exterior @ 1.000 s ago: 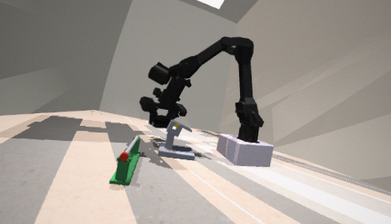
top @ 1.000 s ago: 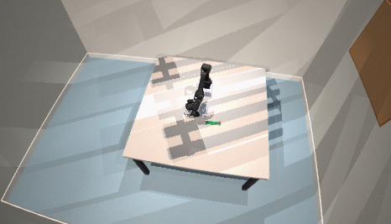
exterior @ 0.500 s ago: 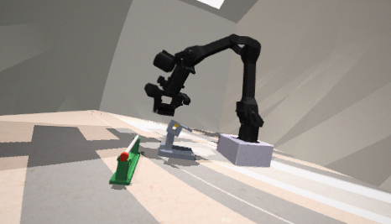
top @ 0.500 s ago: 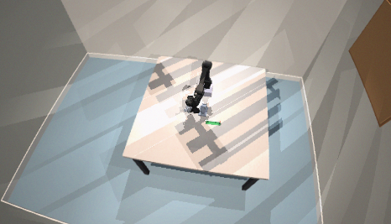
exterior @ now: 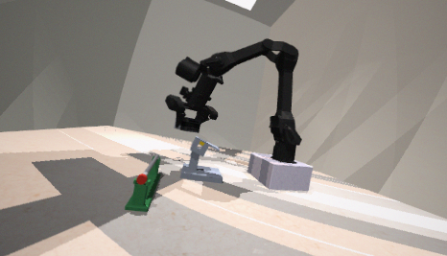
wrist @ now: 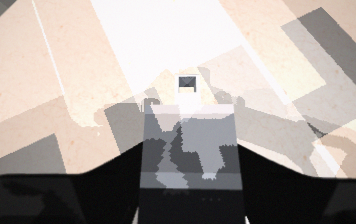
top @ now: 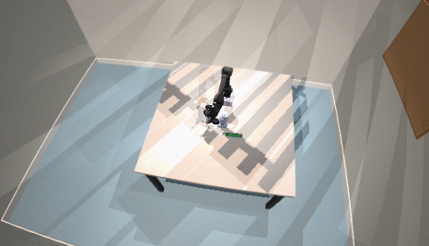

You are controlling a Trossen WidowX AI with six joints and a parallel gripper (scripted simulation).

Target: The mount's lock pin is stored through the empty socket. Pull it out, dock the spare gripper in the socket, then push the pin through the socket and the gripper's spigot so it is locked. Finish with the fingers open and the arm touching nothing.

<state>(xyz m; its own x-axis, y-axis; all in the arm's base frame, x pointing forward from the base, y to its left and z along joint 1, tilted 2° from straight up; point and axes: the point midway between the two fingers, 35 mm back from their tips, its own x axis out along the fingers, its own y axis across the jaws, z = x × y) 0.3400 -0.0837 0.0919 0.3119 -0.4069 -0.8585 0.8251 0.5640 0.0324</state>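
Observation:
My gripper (exterior: 187,122) (wrist: 186,140) is shut on the spare gripper (wrist: 210,135), a grey block whose pale spigot with a square hole points away from the fingers in the wrist view. In the exterior view the held part is dark and hard to make out. It hangs above the blue-grey mount (exterior: 194,159) (top: 224,120), apart from it. The mount stands on the table, its tilted socket head showing a yellow patch; no pin shows in it. The lock pin (exterior: 142,178), with a red head and grey shaft, lies along the top of the green rack (exterior: 139,196) (top: 234,135).
The arm's pale base block (exterior: 290,176) (top: 229,100) stands to the right of the mount in the exterior view. The green rack is in front of the mount, near it. Striped shadows cross the table (top: 161,161) and blur small outlines.

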